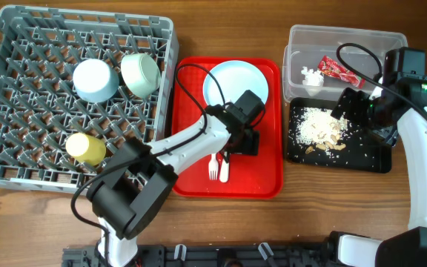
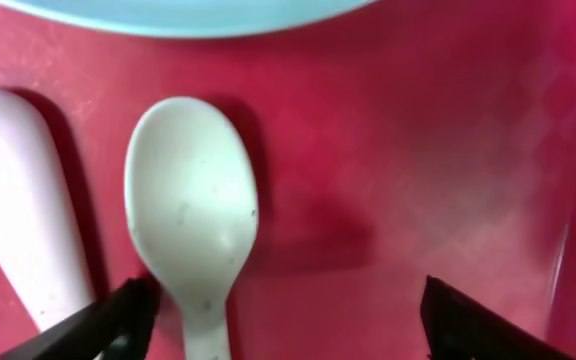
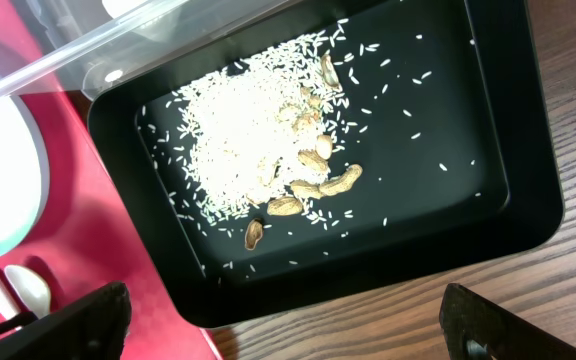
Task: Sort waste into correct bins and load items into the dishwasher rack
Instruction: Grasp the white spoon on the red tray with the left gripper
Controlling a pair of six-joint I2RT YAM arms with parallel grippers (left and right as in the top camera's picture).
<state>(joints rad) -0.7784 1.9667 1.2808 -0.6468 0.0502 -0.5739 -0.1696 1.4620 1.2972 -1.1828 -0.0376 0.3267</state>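
My left gripper (image 1: 245,142) is open low over the red serving tray (image 1: 262,185); in its wrist view (image 2: 283,330) the white spoon (image 2: 193,215) lies just inside its left finger and the fork handle (image 2: 18,220) outside it. Overhead, fork (image 1: 213,167) and spoon (image 1: 224,169) lie below the pale blue plate (image 1: 232,81). The grey rack (image 1: 21,89) holds the blue bowl (image 1: 95,79), green bowl (image 1: 140,73) and yellow cup (image 1: 86,148). My right gripper (image 1: 362,111) is open and empty above the black tray (image 1: 369,157), which holds rice crumbs (image 3: 248,130). The clear tub (image 1: 376,37) holds the wrapper (image 1: 337,71) and tissue (image 1: 310,76).
Several peanuts (image 3: 313,170) lie among the rice in the black tray. The left arm's cable loops over the red tray. Bare wooden table (image 1: 325,215) lies along the front, below the trays.
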